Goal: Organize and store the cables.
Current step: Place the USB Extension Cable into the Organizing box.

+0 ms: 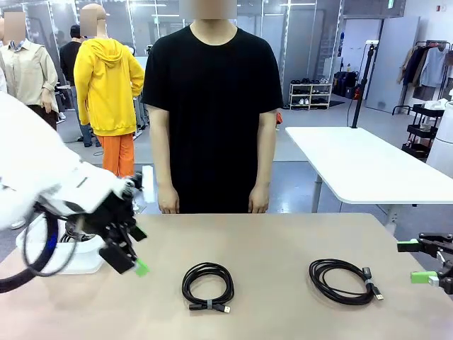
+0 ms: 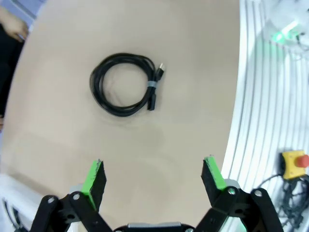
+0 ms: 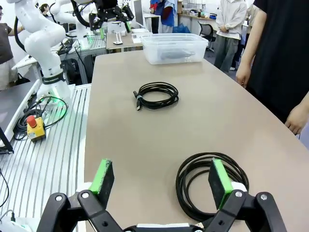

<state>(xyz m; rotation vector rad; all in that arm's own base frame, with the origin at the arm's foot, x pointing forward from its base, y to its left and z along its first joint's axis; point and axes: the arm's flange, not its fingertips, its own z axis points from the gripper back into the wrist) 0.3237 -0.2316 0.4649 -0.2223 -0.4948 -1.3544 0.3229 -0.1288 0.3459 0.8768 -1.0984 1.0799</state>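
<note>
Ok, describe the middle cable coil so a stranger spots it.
On the tan tabletop, look in front of the person in the black T-shirt. The round coil of thin black cable, cinched by a grey band, sits mid-table; the other coil lies nearer the right gripper.

A robotics lab in an open, glass-walled hall.

I work at a tan table (image 1: 283, 241) with a ribbed aluminium platform (image 3: 53, 159) just beside it; on that platform lies a yellow emergency-stop box (image 3: 35, 128) with a red button, amid loose wiring. A person (image 1: 212, 106) stands at the table's far side. Beyond the table are a white table (image 1: 361, 166), a low shelf rack (image 1: 310, 95) with what look like shoes, a black trolley (image 1: 422, 131) and a clothes rail (image 1: 428, 67) hung with garments, with glass partitions (image 1: 297, 35) behind them. The floor (image 1: 297, 184) beyond the table is bare grey.
</note>
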